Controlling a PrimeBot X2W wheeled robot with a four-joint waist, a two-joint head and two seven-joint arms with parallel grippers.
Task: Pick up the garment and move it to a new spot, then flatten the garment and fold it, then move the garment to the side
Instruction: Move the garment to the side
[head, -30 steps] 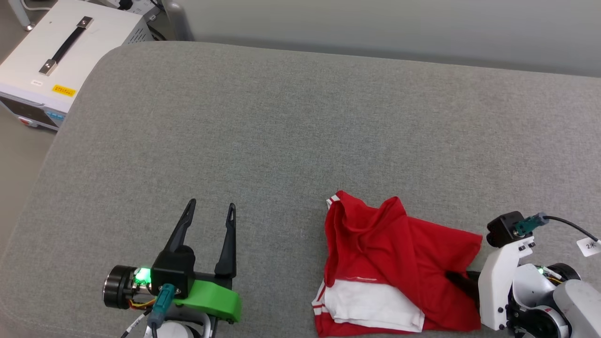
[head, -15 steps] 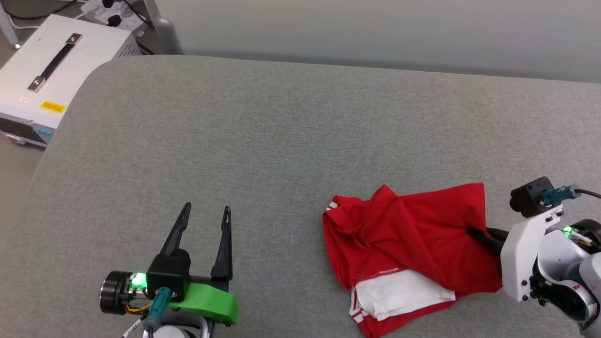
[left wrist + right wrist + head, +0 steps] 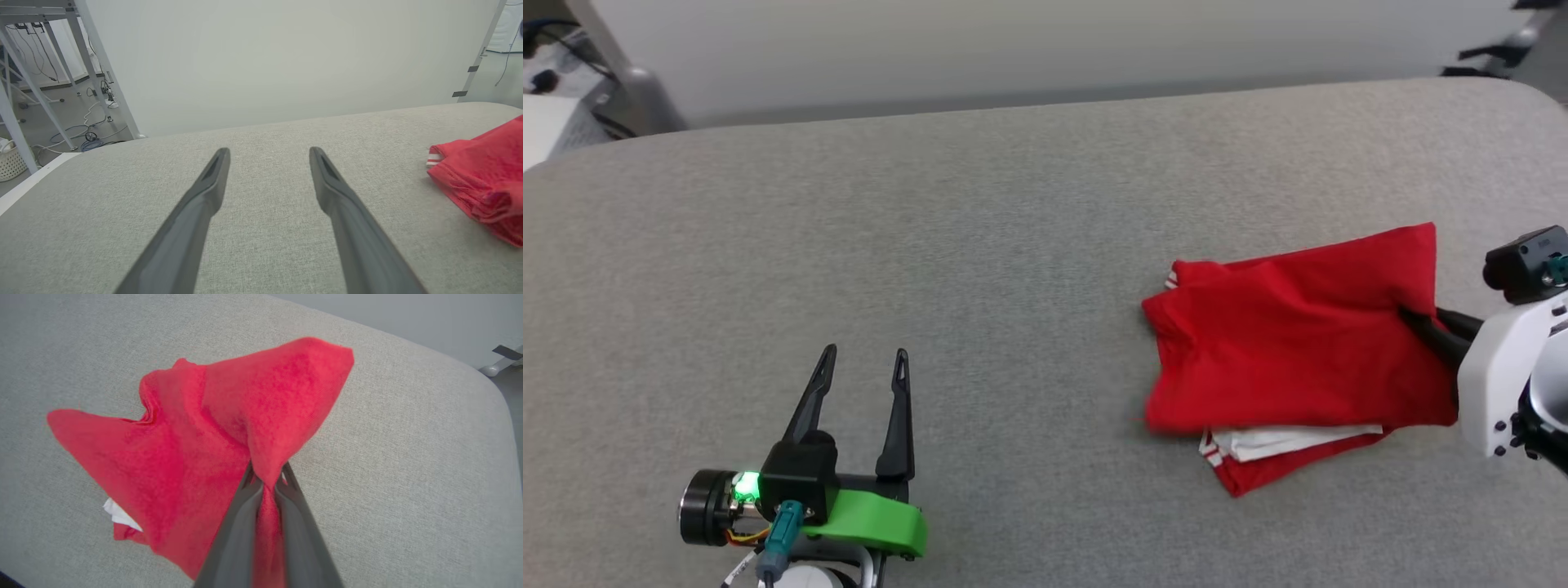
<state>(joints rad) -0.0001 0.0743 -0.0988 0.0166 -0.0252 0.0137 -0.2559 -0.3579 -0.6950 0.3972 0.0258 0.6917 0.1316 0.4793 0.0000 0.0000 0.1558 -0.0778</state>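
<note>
Grey padded surface (image 3: 1013, 245) held the left gripper (image 3: 862, 363) at seven o'clock, fingers spread wide, empty. At three o'clock the right gripper (image 3: 266, 474) pinched the red garment (image 3: 1290, 351) by its edge. Farther off stood a floor basket (image 3: 8, 168), contents unclear.

No words, numbers, labels or signs are showing legibly anywhere, including on the red shirt (image 3: 1298, 351).

Soft, even, pretty bright light, barely any shadows on the grey cushion (image 3: 1013, 245). In the head view the garment (image 3: 1298, 351) smears with motion blur at its 8 o'clock corner. Left wrist view bows straight lines at 10 o'clock.
</note>
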